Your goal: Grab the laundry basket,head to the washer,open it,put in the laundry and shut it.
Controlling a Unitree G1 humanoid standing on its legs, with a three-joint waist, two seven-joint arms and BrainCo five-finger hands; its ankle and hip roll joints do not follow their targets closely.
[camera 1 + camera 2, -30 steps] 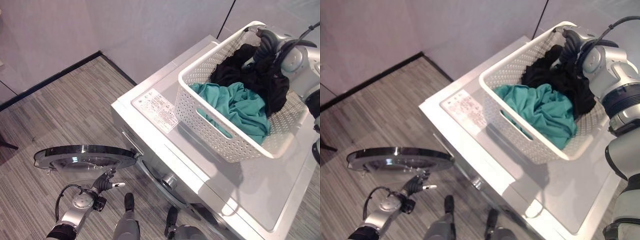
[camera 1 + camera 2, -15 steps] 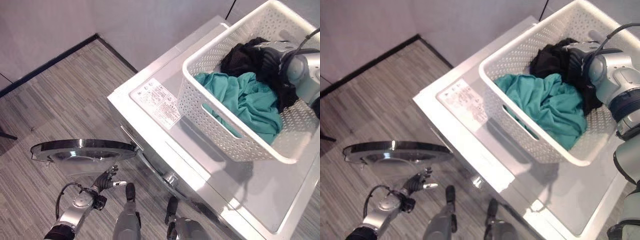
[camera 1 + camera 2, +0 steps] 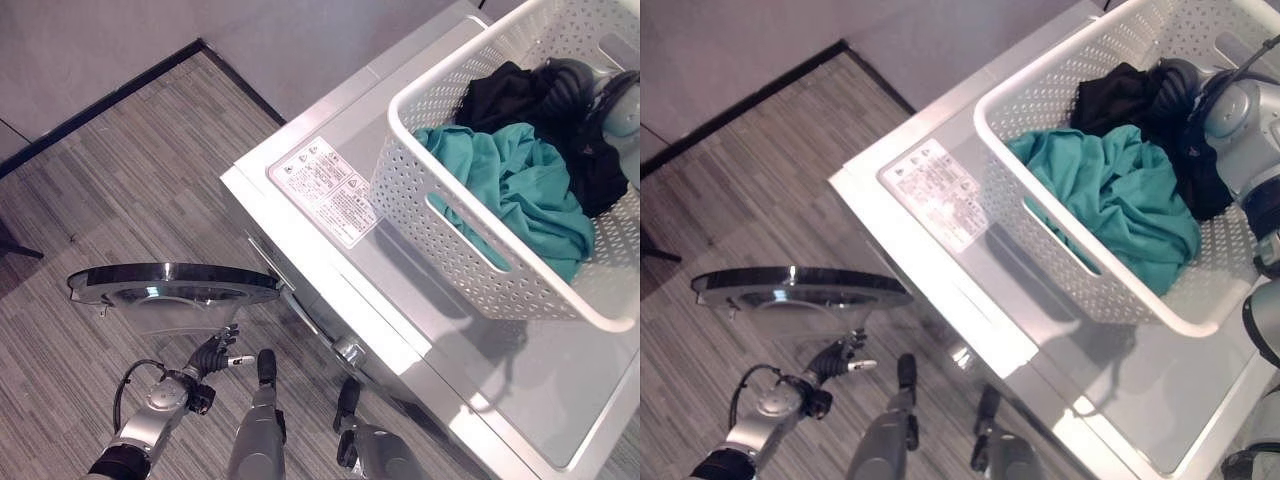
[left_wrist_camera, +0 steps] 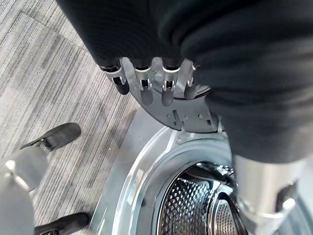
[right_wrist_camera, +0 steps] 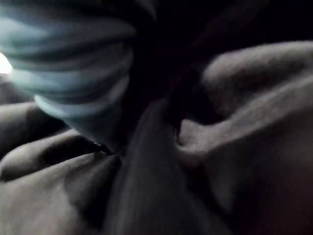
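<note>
A white perforated laundry basket (image 3: 470,270) stands on top of the white washer (image 3: 400,290). It holds a teal garment (image 3: 510,190) and a black garment (image 3: 495,95). My right hand (image 3: 565,85) is down in the basket, pushed into the black garment (image 5: 220,147), which surrounds it in the right wrist view. The washer's round door (image 3: 175,285) is swung open to the left. My left hand (image 3: 213,352) hangs open just below the door's edge, holding nothing. Past its fingers (image 4: 146,85) the steel drum (image 4: 195,208) shows inside the open port.
A printed label (image 3: 330,190) lies on the washer top beside the basket. Striped grey flooring (image 3: 120,180) stretches left of the washer to a wall with a dark skirting (image 3: 100,105). The open door sticks out over the floor in front of the washer.
The camera view has shifted. My right hand has gone from the basket's far rim down into the black garment. The left hand stays below the open door.
</note>
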